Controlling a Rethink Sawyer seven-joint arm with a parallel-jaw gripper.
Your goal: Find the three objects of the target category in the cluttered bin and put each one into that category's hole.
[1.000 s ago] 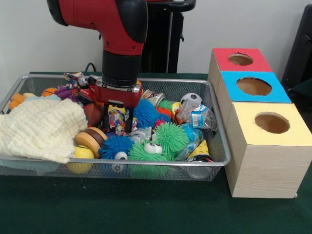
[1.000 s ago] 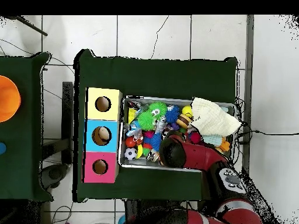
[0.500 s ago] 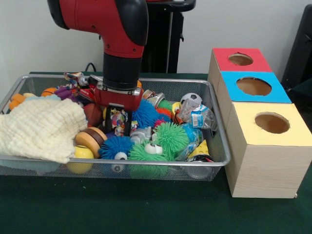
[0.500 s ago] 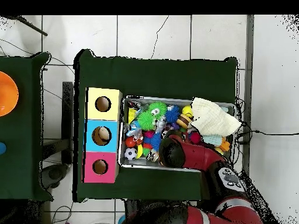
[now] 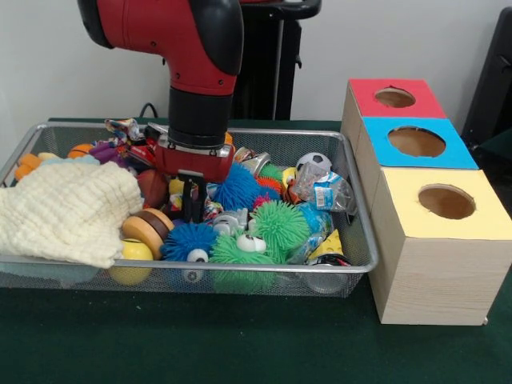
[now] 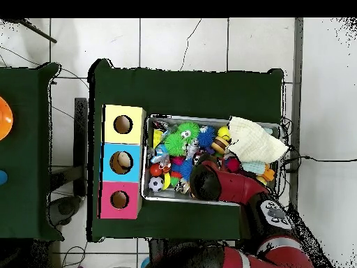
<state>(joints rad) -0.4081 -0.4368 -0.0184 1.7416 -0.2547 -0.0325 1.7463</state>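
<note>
A wire bin holds a heap of toys and wrappers. My gripper is down in its middle, left of a blue spiky ball and behind a brown wooden disc toy. The black fingers stand pressed together on a colourful wrapper, of which only a scrap shows beside them. Three boxes with holes stand right of the bin: red, blue and yellow. In the overhead view the arm covers the gripper.
A cream cloth fills the bin's left end. Green spiky balls, a small football and a crumpled plastic bottle lie towards the right. The boxes touch the bin's right wall.
The fingers stood apart around the colourful wrapper and have come together on it. The arm has stayed almost in place.
</note>
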